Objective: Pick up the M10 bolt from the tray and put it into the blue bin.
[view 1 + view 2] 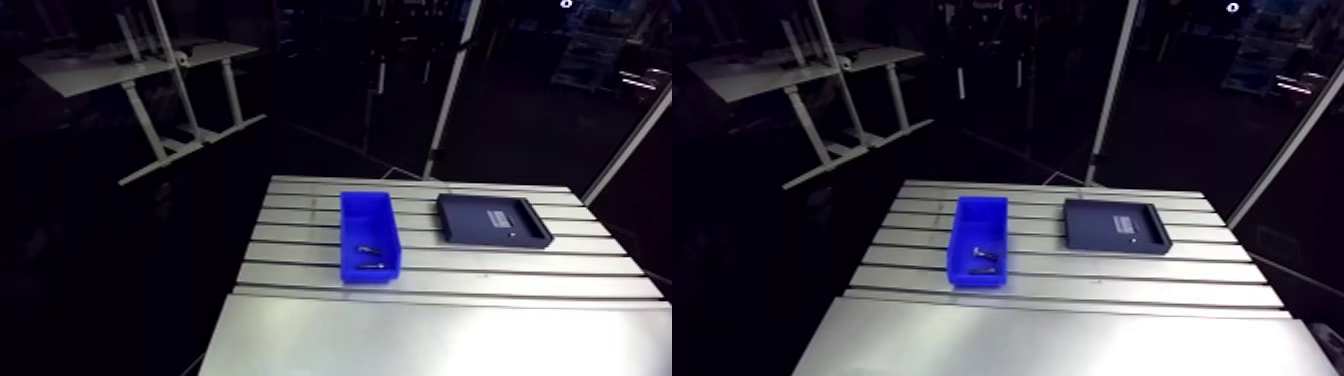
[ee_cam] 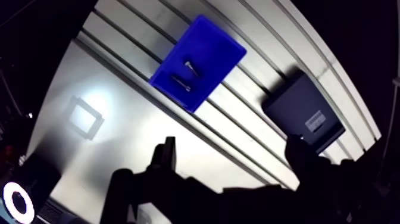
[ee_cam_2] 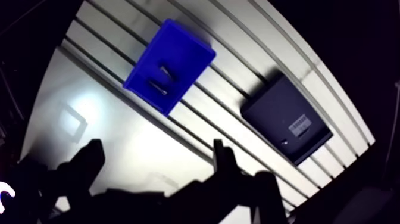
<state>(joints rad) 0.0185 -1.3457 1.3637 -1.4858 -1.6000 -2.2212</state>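
Observation:
A blue bin (image 1: 366,214) stands on the slotted table (image 1: 300,250), with two small dark bolts (image 1: 366,249) lying in its near end. To its right lies a flat dark tray (image 1: 470,225) with a white label. A tiny bright piece (image 1: 512,235) sits near the tray's front right corner; I cannot tell what it is. In the wrist view my gripper (image 3: 155,154) hangs high above the table, its dark fingers (image 3: 221,156) apart with nothing between them. Bin (image 3: 178,42) and tray (image 3: 268,110) both lie ahead of it. The arm view does not show the gripper.
The near part of the table is a smooth metal plate (image 1: 430,340) with a bright light reflection (image 2: 98,101) on it. The table's left edge (image 1: 235,300) drops into a dark room.

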